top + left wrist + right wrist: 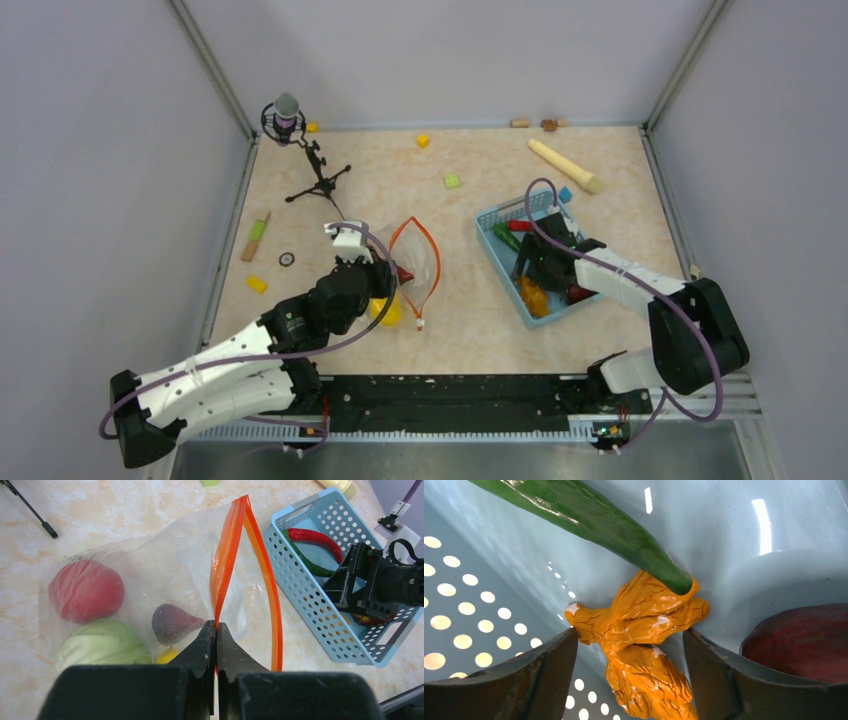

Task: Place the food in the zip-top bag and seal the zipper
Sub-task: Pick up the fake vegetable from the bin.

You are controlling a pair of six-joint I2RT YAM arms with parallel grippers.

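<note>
The clear zip-top bag [165,560] lies on the table with its mouth held open. Inside it are a red tomato [86,591], a green piece [102,642], a dark red piece [172,622] and a bit of yellow [166,656]. My left gripper [216,627] is shut on the near side of the orange-red zipper [227,555], which forms a loop [432,250] in the top view. My right gripper [630,645] is down in the blue basket [500,215], open, with one finger on each side of a crinkled orange food piece [644,615]. A green piece [594,520] and a dark red one [804,640] lie beside it.
A red chili [315,537] also lies in the basket. A small tripod with a microphone [300,150] stands at the back left. A beige stick [565,165], a yellow cube [423,140], a green cube [452,181] and a yellow block [257,284] lie loose. Walls close in three sides.
</note>
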